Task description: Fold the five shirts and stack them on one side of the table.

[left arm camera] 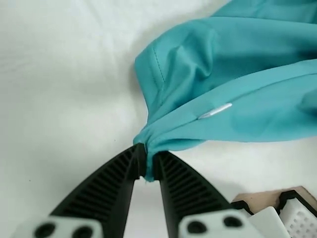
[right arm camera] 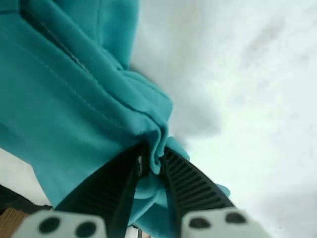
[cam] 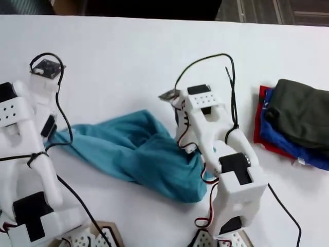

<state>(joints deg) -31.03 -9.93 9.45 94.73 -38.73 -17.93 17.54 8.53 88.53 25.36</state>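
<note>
At the right edge of the high view sits a stack of folded shirts (cam: 295, 121), dark green over blue over red, so three look done. In the centre the teal shirt (cam: 139, 154) lies crumpled and unfolded. The left gripper (left arm camera: 146, 166) pinches one corner, and the right gripper (right arm camera: 151, 166) is clamped on bunched fabric at the other end.

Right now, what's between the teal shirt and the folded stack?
High view: next to the teal shirt stands the right arm with its cables, then bare table up to the folded stack.
</note>
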